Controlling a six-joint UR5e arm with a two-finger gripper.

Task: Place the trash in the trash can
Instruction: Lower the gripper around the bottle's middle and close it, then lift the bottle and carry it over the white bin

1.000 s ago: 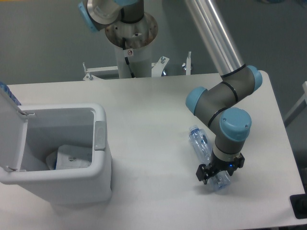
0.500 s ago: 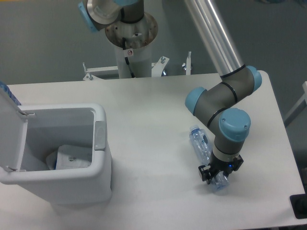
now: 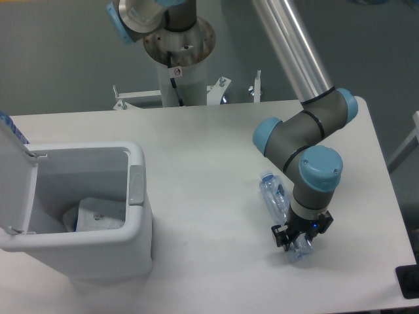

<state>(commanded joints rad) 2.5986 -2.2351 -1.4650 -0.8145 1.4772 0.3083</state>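
Gripper [image 3: 298, 241] fingers are pinched narrow around the near end of the crushed bottle [image 3: 275, 199]; light, springy, slippery plastic, likely to twist unless held mid-body.

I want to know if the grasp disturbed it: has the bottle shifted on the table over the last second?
Barely. On the right part of the table, the bottle lies in nearly the same spot; only the gripper's jaws have narrowed onto its lower end.
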